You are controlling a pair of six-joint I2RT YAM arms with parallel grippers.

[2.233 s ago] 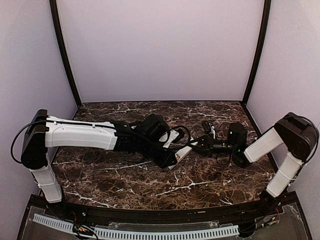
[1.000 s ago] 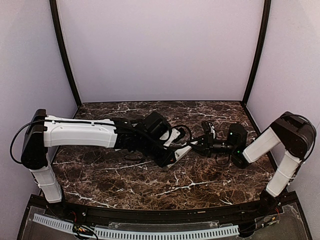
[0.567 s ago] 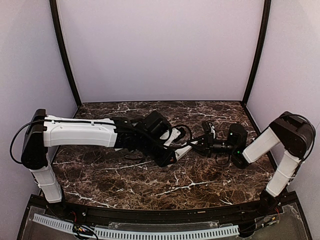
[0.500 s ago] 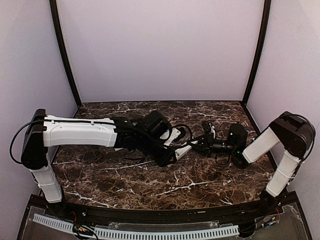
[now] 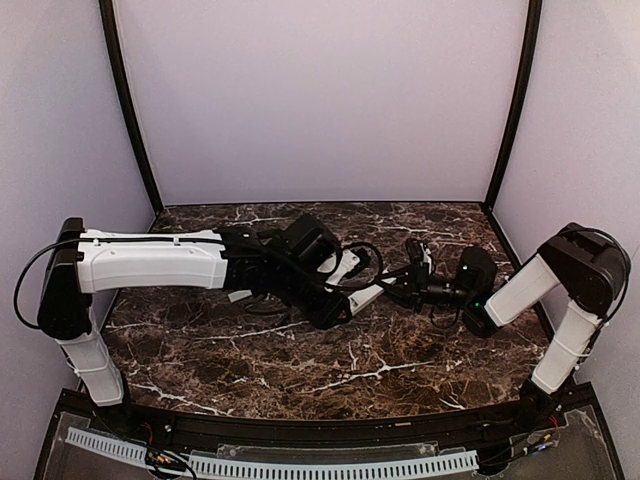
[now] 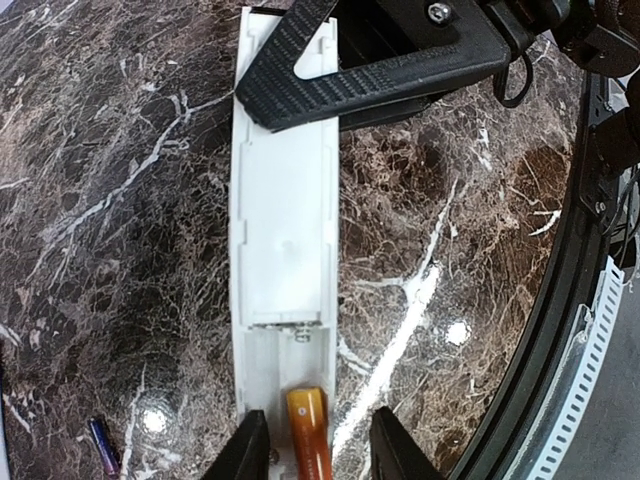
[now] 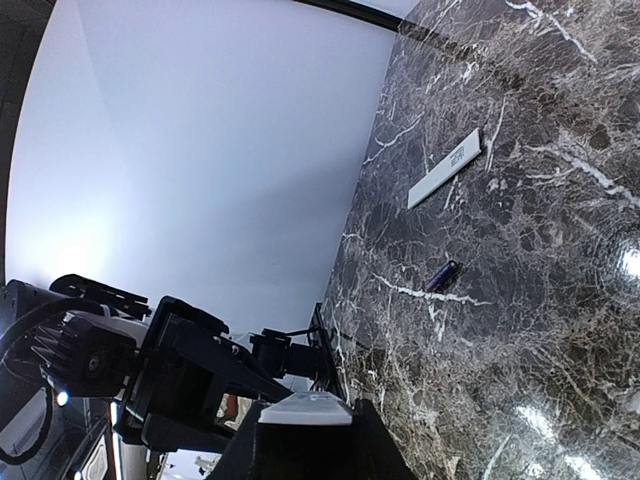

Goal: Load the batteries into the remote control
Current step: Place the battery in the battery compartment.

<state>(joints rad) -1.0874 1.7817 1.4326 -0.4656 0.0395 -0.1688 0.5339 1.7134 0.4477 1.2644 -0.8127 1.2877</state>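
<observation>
Left wrist view: orange-red cylindrical battery (image 6: pixel 306 432) at open bay (image 6: pixel 285 362) of slim white remote (image 6: pixel 285 200). Left tool (image 6: pixel 320 442) spread around battery. Right tool (image 7: pixel 305 442) clamps remote's far end. Advise seating flat against spring (image 6: pixel 300 328).

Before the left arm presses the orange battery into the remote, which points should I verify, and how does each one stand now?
1. Right gripper clamps the far end of the remote: ok.
2. Cover is off and the compartment is open: ok.
3. Orange battery lies in line with the compartment, at its near end: ok.
4. Left gripper grips that battery: not ok, its fingers stand apart from it.
5. Battery polarity is correct: cannot tell.
6. Purple battery lies loose on the table beside the remote, clear of both grippers: ok.
</observation>
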